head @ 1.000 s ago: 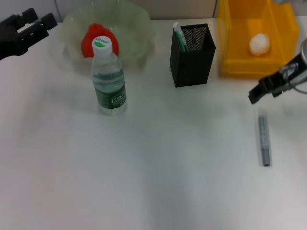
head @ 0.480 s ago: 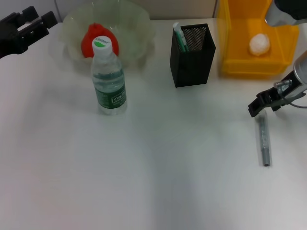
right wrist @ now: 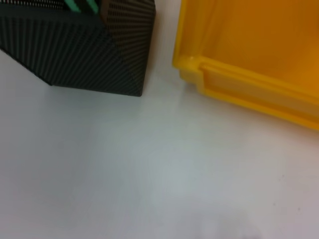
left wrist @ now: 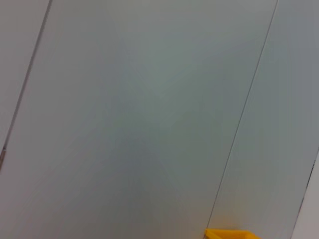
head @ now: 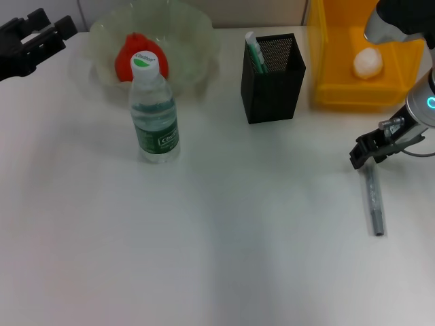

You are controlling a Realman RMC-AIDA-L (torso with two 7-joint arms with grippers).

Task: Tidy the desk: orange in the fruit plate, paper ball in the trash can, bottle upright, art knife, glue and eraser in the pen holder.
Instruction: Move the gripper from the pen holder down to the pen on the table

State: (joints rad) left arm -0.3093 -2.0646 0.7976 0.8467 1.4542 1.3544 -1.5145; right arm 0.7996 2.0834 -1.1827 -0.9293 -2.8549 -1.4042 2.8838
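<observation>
The grey art knife (head: 374, 202) lies flat on the desk at the right. My right gripper (head: 362, 148) hangs just over its far end. The bottle (head: 155, 112) stands upright in front of the fruit plate (head: 197, 37), which holds the orange (head: 124, 60). The paper ball (head: 368, 62) lies inside the yellow trash can (head: 353, 98). A green-and-white stick (head: 254, 51) pokes out of the black mesh pen holder (head: 272, 81). The eraser is out of view. My left gripper (head: 37, 34) is parked open at the far left corner.
The right wrist view shows the pen holder's corner (right wrist: 84, 50) and the trash can's rim (right wrist: 249, 79), with bare desk between them. In the left wrist view there is only a wall and a yellow corner (left wrist: 229, 233).
My right gripper has come down and slightly nearer, from beside the trash can to the knife's far end. The left arm has barely moved.
</observation>
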